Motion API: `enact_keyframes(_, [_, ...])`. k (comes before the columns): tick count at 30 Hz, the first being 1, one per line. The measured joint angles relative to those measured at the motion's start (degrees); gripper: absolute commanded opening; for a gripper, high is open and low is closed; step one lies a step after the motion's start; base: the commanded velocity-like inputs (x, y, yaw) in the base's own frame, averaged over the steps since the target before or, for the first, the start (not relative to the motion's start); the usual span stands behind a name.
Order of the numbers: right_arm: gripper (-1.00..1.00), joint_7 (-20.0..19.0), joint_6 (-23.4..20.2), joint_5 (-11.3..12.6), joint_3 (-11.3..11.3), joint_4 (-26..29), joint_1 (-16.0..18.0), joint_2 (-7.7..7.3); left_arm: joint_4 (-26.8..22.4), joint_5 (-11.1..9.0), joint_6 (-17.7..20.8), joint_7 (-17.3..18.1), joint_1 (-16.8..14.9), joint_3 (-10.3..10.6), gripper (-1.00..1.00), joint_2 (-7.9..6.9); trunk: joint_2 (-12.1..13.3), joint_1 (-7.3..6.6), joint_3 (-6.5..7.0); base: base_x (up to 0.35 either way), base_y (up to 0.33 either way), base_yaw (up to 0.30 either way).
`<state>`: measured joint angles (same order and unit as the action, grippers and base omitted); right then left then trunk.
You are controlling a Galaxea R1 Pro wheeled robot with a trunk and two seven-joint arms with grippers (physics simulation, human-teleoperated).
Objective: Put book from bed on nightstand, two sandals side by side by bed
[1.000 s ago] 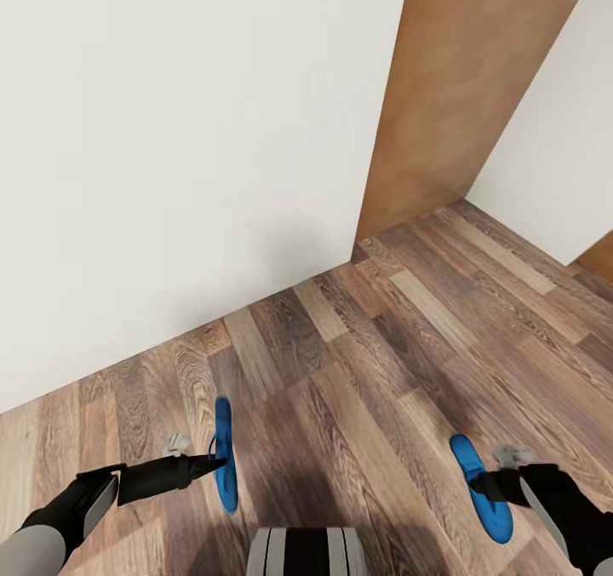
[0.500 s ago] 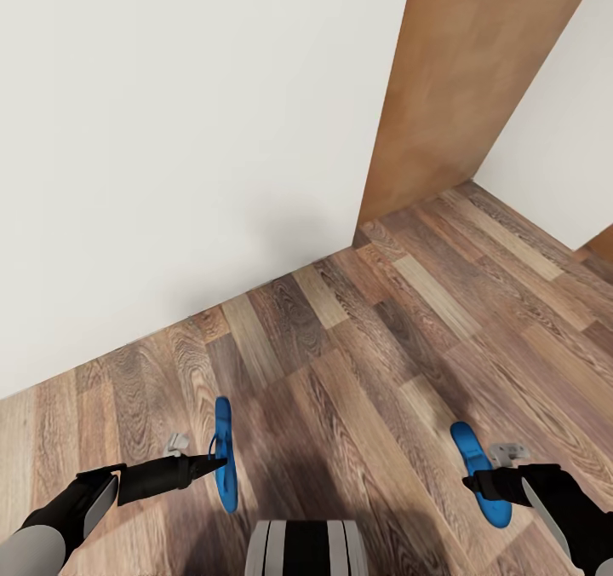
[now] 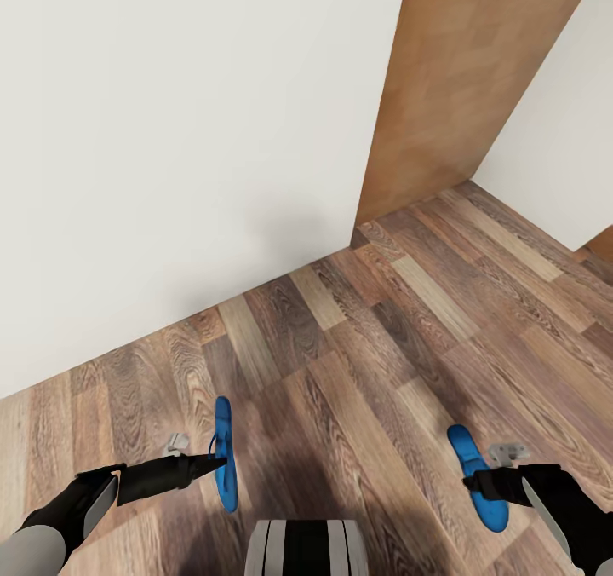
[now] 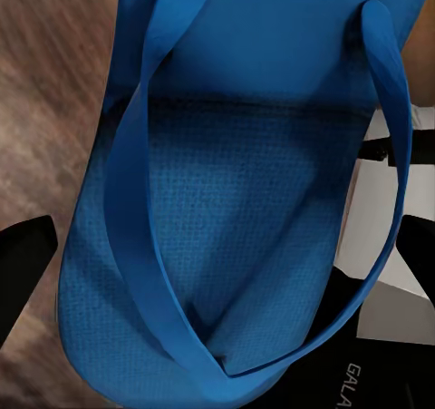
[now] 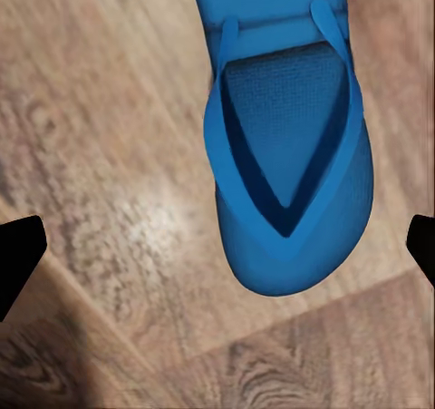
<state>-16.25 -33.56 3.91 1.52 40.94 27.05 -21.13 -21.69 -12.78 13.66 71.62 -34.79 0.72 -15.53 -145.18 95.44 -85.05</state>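
The head view looks down at a brown wood-plank floor [image 3: 358, 363] that meets a white wall [image 3: 170, 150], with a brown wooden door [image 3: 460, 90] standing beyond the wall's corner. The left claw [image 3: 213, 463] reaches in low from the left and holds one blue sandal [image 3: 223, 465] turned on its edge, seen as a narrow upright strip above the planks. In the left wrist view that sandal [image 4: 236, 200] sits very close, its thong straps crossing the footbed, and one dark fingertip [image 4: 23, 264] shows on each side of it; the claw is clamped on this sandal. The right claw [image 3: 487, 480] comes in from the lower right corner, over the second sandal [image 3: 477, 476], which lies roughly flat with its footbed facing up. In the right wrist view the second sandal [image 5: 290, 146] lies between two dark fingertips [image 5: 18, 250] that stand wide apart at the picture's edges, neither one touching it, so the right claw is not gripping it. The two sandals are well apart from each other, one on each side of the robot's grey-and-black trunk [image 3: 306, 550], which shows at the lower edge.
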Motion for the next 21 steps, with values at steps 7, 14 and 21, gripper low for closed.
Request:
enact_keyframes(7, [1.00, -0.01, 0.02, 0.00, -0.01, 0.00, 0.01, 0.01, -0.01, -0.01, -0.03, -0.01, 0.00, 0.00, -1.00, 0.05, 0.00, 0.01, 0.00, 0.024, -0.029, 0.000])
enact_keyframes(14, [1.00, 0.00, -0.01, 0.00, -0.01, 0.02, 0.00, 0.00, 0.00, 0.00, -0.03, -0.09, 0.00, 0.00, -1.00, 0.10, 0.00, -0.01, 0.00, 0.154, -0.141, 0.000])
enact_keyframes(21, [1.00, -0.01, 0.02, 0.00, 0.01, 0.00, 0.01, 0.01, -0.01, -0.02, -0.04, -0.15, 0.00, 0.00, -1.00, 0.08, 0.00, 0.01, 0.00, 0.054, -0.049, 0.000])
